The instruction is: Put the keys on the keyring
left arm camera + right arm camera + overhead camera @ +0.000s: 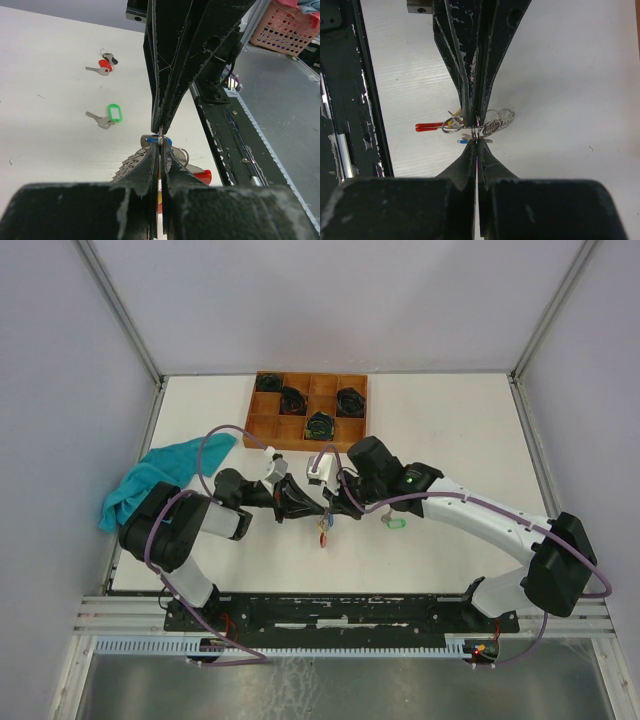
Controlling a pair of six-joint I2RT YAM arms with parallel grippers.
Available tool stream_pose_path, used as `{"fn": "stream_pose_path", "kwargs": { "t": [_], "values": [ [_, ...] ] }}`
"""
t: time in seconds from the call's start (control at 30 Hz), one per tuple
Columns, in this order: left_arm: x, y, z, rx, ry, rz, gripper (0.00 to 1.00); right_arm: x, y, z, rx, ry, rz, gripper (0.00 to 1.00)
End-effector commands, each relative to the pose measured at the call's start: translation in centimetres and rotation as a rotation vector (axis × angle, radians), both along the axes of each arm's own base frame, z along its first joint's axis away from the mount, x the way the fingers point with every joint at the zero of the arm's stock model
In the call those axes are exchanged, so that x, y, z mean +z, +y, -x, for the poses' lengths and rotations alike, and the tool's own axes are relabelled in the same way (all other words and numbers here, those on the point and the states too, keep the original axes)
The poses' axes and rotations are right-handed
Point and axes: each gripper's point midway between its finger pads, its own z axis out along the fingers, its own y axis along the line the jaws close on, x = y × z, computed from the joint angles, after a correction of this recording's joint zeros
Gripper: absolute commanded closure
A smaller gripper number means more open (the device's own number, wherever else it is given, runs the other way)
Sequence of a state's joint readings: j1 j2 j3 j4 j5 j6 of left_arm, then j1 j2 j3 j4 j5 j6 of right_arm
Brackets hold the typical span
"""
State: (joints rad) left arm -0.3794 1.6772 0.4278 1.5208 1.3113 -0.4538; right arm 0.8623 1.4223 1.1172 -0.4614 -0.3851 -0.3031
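Far left on the desk point(450, 430) there's a teal cloth point(150, 480) bunched up by the edge, right up against the left arm. Next over is the left gripper point(298, 504), fingers pressed tight together. It meets the right gripper point(336, 504) nose to nose over the middle of the desk. The keyring point(476, 131) sits right between them, and each gripper looks to be pinching it by its tip, so the ring is held off the desk from both sides.

Hanging off that ring is a bunch of keys point(494, 127) with a red tag point(429, 127), a bit of yellow and a small blue tag point(463, 141) poking out.

Further right, a key with a green tag point(114, 113) lies flat on the desk on its own, near the bunch but apart from it. In the left wrist view, past that, a couple more keys with red and black tags point(105, 64) lie together.

At the back of the desk there's a wooden tray point(262, 426) with black coiled bundles point(350, 402) in a few compartments.
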Motion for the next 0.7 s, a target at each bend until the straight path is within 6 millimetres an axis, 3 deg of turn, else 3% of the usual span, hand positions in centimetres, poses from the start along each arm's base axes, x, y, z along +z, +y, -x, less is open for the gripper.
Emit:
{"fn": "stream_pose_path", "kwargs": {
  "t": [0.0,0.37,0.67],
  "values": [
    [2.3,-0.5,0.4,-0.045,-0.207,0.074,0.97,4.4,1.8,-0.5,0.037,-0.096,-0.137,0.99],
    [2.3,-0.6,0.4,-0.052,-0.195,0.071,0.97,4.8,2.1,-0.4,0.055,-0.081,-0.13,0.99],
    [2.4,-0.7,-0.4,0.001,-0.167,0.084,0.97,3.5,1.8,-0.6,0.045,-0.072,-0.098,0.89]
  ]
}}
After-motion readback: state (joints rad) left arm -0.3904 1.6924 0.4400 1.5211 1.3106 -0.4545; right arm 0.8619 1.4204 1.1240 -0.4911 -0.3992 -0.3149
